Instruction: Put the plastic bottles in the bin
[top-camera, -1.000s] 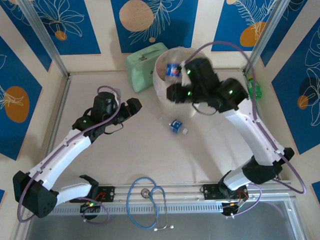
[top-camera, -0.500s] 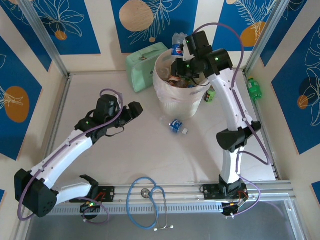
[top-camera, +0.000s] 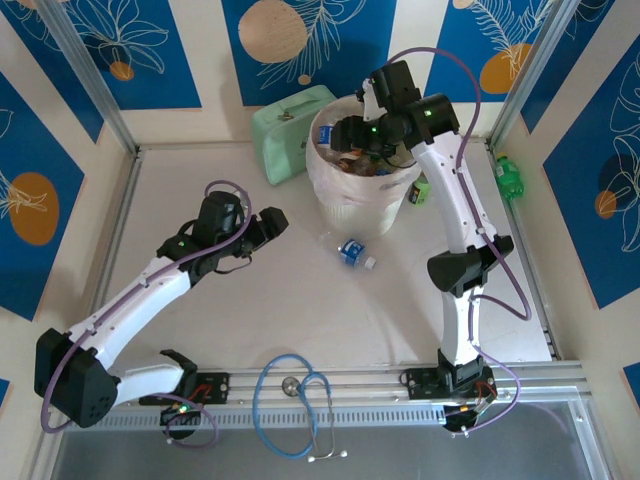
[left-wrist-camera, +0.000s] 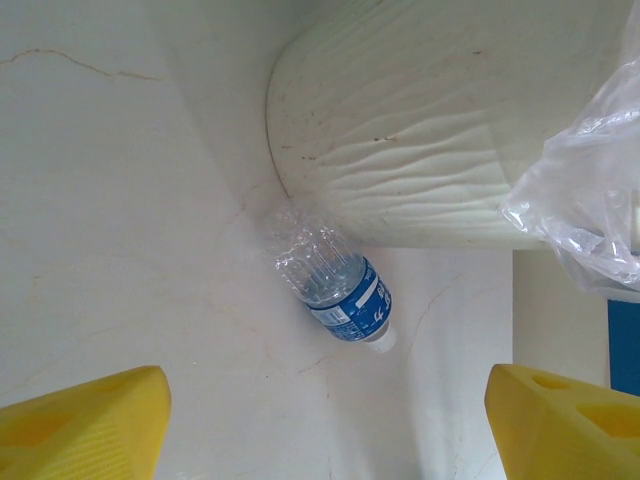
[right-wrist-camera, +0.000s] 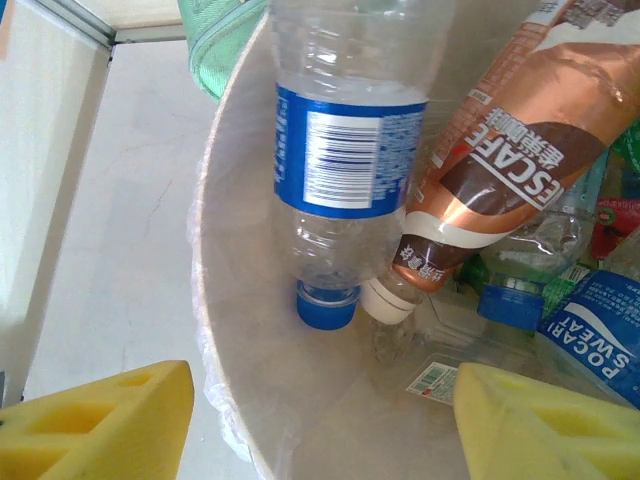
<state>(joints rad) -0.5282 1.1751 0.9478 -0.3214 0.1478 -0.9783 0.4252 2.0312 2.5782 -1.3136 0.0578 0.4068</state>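
The bin (top-camera: 350, 205) stands at the back of the table with several plastic bottles in it. My right gripper (top-camera: 347, 133) hangs open over its rim with nothing between the fingers. Just below it, a clear bottle with a blue label (right-wrist-camera: 350, 150) lies cap down against the bin's inner wall (right-wrist-camera: 250, 330), free of my right gripper (right-wrist-camera: 325, 420), beside a brown coffee bottle (right-wrist-camera: 500, 170). Another clear blue-labelled bottle (top-camera: 352, 252) lies on the table at the bin's foot. My left gripper (top-camera: 272, 224) is open a little to its left. In the left wrist view that bottle (left-wrist-camera: 335, 285) lies ahead of my left gripper (left-wrist-camera: 325, 425).
A mint-green case (top-camera: 285, 130) sits left of the bin. A dark-green can (top-camera: 420, 190) stands at the bin's right, and a green bottle (top-camera: 508, 175) lies by the right wall. A blue stethoscope (top-camera: 295, 400) lies at the near edge. The bag's loose edge (left-wrist-camera: 590, 210) hangs over the rim.
My right gripper has opened and let go of the blue-labelled bottle, which now lies inside the bin. The left gripper has crept slightly towards the bottle on the table.
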